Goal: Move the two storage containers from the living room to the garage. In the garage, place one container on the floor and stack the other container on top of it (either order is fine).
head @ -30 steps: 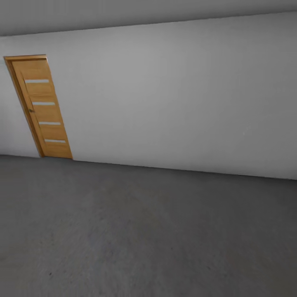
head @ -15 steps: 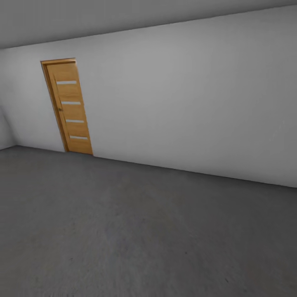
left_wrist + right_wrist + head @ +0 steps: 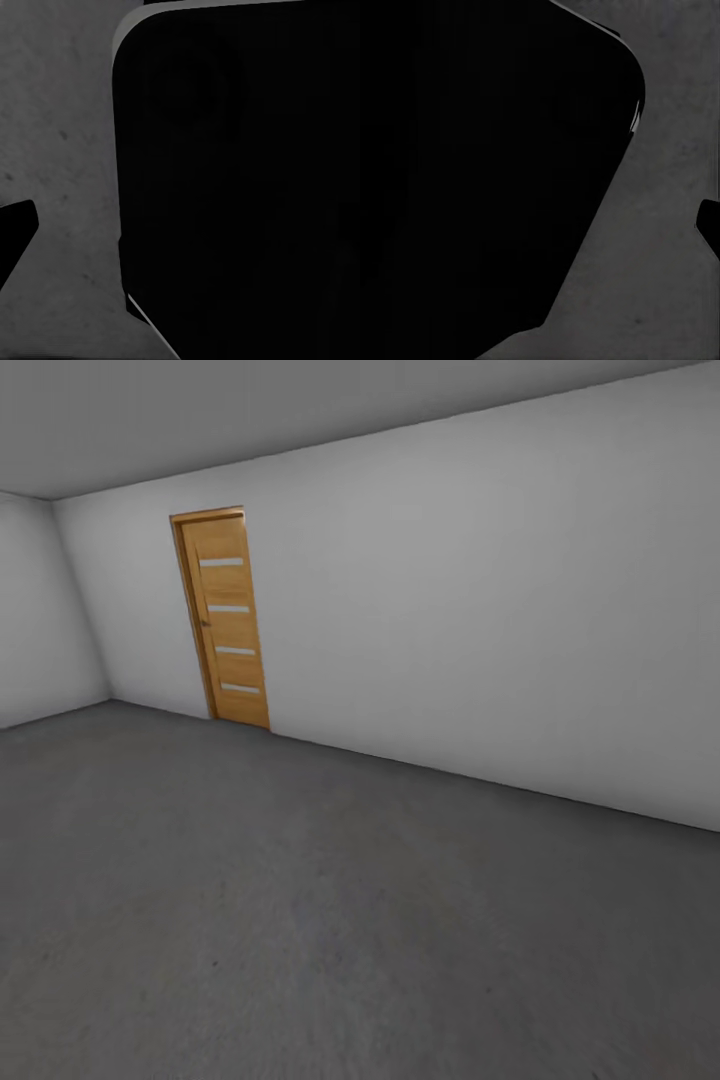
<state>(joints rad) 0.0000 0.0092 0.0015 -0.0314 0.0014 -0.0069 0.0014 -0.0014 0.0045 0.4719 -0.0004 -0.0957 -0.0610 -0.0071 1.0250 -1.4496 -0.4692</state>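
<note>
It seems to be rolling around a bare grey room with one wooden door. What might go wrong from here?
No orange bins appear here, so it may be searching, or leaving to fetch them. The wooden door looks shut, which could block its way if that is its exit. Both wrist cameras face the concrete floor, largely blocked by a dark body, so they offer little warning of obstacles while it turns near the white wall.

Narrow wooden door (image 3: 224, 618) with 4 pale slits, set in plain grey-white wall (image 3: 480, 620).
</note>
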